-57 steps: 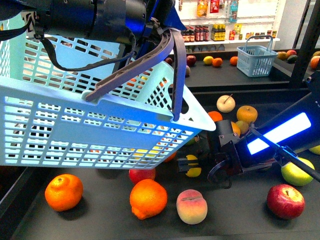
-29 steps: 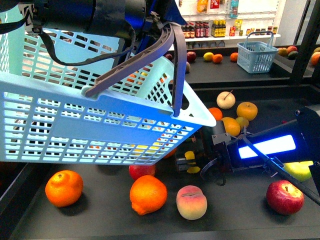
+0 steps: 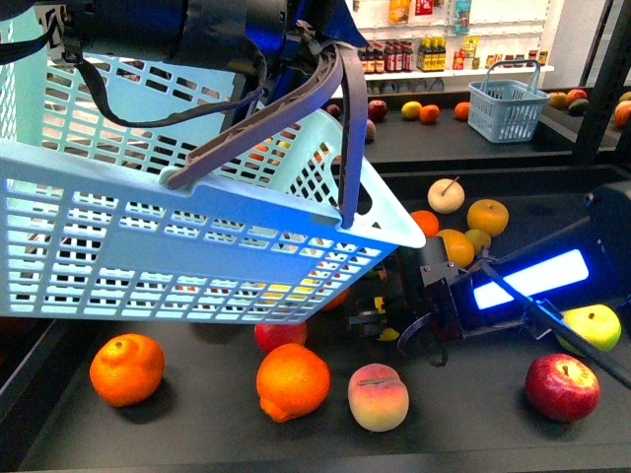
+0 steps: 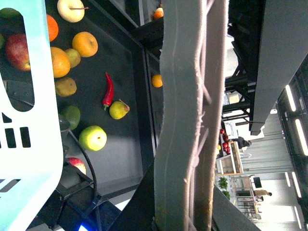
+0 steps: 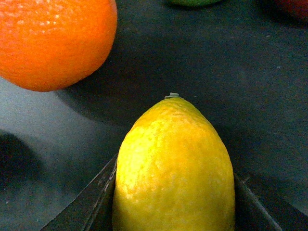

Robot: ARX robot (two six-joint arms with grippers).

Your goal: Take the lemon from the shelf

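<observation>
The lemon (image 5: 173, 168) is deep yellow and egg-shaped and sits between the two dark fingers of my right gripper (image 5: 174, 202), stem end pointing away. In the front view the right gripper (image 3: 371, 320) is low over the black deck of the shelf (image 3: 197, 439), just under the basket's corner, and only a sliver of the lemon (image 3: 391, 334) shows. My left gripper (image 3: 296, 44) is shut on the grey handle (image 3: 330, 94) of a big light-blue basket (image 3: 148, 246) held tilted above the deck. The handle (image 4: 187, 110) runs up the middle of the left wrist view.
On the deck lie two oranges (image 3: 126, 369) (image 3: 293, 381), a peach (image 3: 379, 397), a red apple (image 3: 563, 386), a yellow-green apple (image 3: 590, 328) and more fruit behind the right arm. An orange (image 5: 53, 38) lies close to the lemon. A small blue basket (image 3: 508, 108) stands on the far deck.
The right gripper has shifted slightly left under the basket's corner with the lemon, and its forearm has come down flatter. The basket has risen a little.
</observation>
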